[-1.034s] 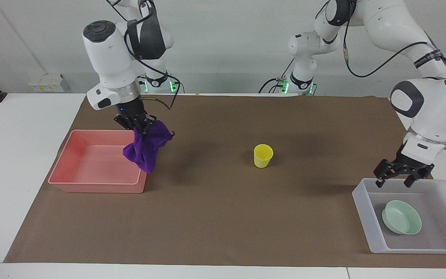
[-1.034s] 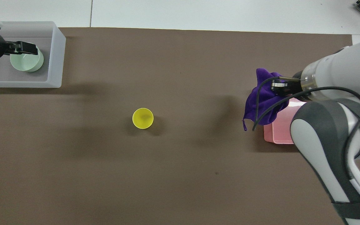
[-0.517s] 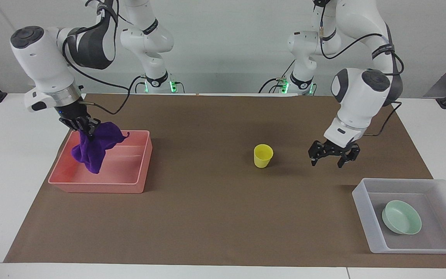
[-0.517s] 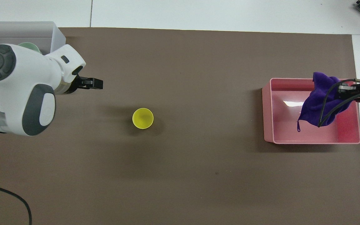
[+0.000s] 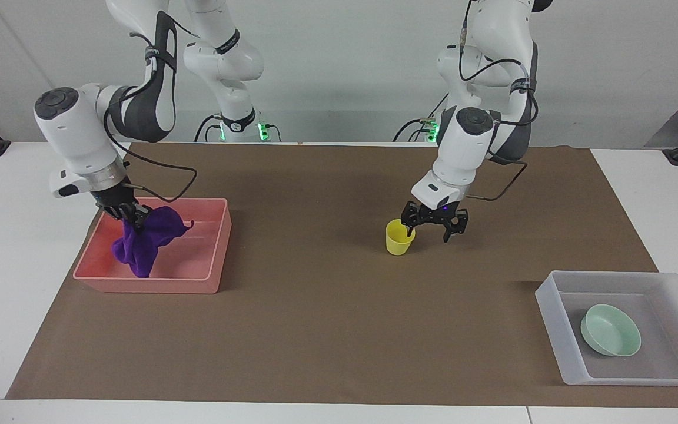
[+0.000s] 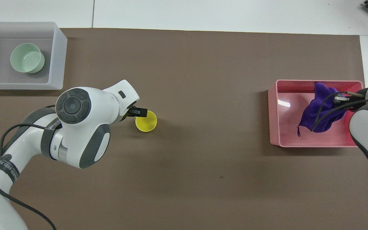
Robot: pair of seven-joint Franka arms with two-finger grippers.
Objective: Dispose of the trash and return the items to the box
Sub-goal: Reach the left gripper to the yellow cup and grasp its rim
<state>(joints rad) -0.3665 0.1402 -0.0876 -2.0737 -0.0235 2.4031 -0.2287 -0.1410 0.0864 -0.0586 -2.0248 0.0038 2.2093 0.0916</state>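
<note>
My right gripper (image 5: pixel 130 217) is shut on the deep-purple cloth (image 5: pixel 139 247) and holds it low over the pink bin (image 5: pixel 156 285); the cloth's lower end hangs inside the bin. In the overhead view the right gripper (image 6: pixel 339 99) and cloth (image 6: pixel 316 111) sit over the bin (image 6: pixel 286 134). My left gripper (image 5: pixel 431 228) is open at the rim of the yellow cup (image 5: pixel 399 240), one finger at or just inside the rim. The cup (image 6: pixel 146 122) stands upright on the mat beside the left gripper (image 6: pixel 138 112). The mint-green bowl (image 5: pixel 610 330) lies in the translucent tray (image 5: pixel 551 309).
The tray (image 6: pixel 57 57) with the bowl (image 6: pixel 26 58) sits at the left arm's end of the table, farther from the robots than the cup. A brown mat (image 5: pixel 327 330) covers the table between the bin and the tray.
My left gripper left the tray and came down beside the cup. My right gripper carried the cloth from the bin's edge to over the bin and lowered it.
</note>
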